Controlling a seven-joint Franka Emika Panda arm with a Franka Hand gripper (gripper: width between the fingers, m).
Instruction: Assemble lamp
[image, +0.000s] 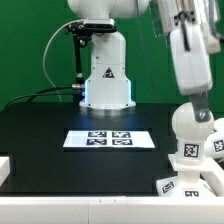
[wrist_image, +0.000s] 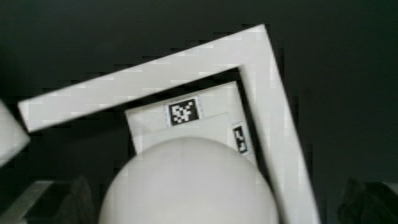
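Counter: black surface; carries every item listed below.
Arm: glossy white, enters from the upper part of the exterior view's right and reaches down toward the near right of the counter.
Gripper: dark, directly above the bulb and apparently touching its top; the fingers are spread.
Bulb: matte white, rounded, with black-and-white square tags on its side; upright at the near right of the counter, sitting on the base. In the wrist view it shows as a large pale dome filling the foreground.
Base: white, blocky, tagged on its visible faces; directly beneath the bulb at the near right edge of the exterior view. In the wrist view a tagged white block shows just beyond the dome.
White frame: an angled white border on the counter, forming a corner around the block in the wrist view; what it is cannot be told.
Marker board: thin flat white sheet with several tags, lying centre of the counter, to the left of the bulb and apart from it.
Arm pedestal: white body with a blue glow at its foot, at the far side of the counter behind the marker board.
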